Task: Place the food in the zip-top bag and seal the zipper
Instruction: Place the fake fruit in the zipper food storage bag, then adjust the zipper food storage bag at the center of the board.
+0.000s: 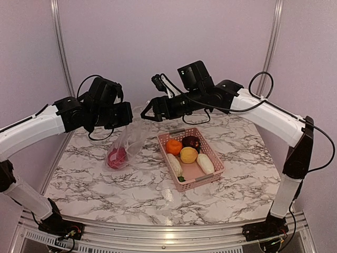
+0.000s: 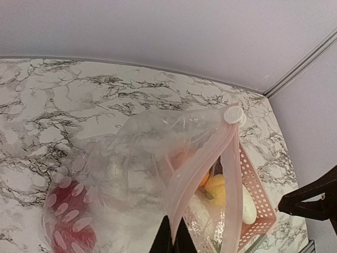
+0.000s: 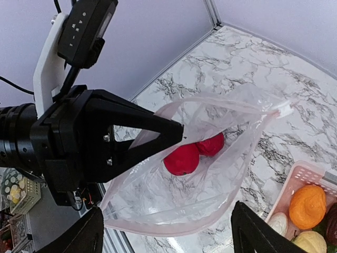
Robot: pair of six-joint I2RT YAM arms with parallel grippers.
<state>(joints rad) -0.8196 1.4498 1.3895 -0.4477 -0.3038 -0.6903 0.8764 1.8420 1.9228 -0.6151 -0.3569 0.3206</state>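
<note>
Bag first: the zip-top bag (image 1: 126,143) hangs slack by its mouth, its bottom slumped on the desk (image 1: 131,184) with two red balls (image 1: 117,156) already inside. In the top view its long axis runs from 1 o'clock at the lifted mouth down to 7 o'clock at the loaded end, so the opening points up and toward 1 o'clock. The left hand (image 1: 125,117) is pinched tight on the mouth edge, right along the zipper (image 2: 202,163). The right hand (image 1: 146,112) hovers just beside that mouth at its 3 o'clock, spread wide and carrying nothing. The rest of the food (image 1: 184,153) waits in the pink basket (image 1: 217,159), at 5 o'clock from the right hand, clearly the nearer arm. My read: right picks, left holds the mouth.
</note>
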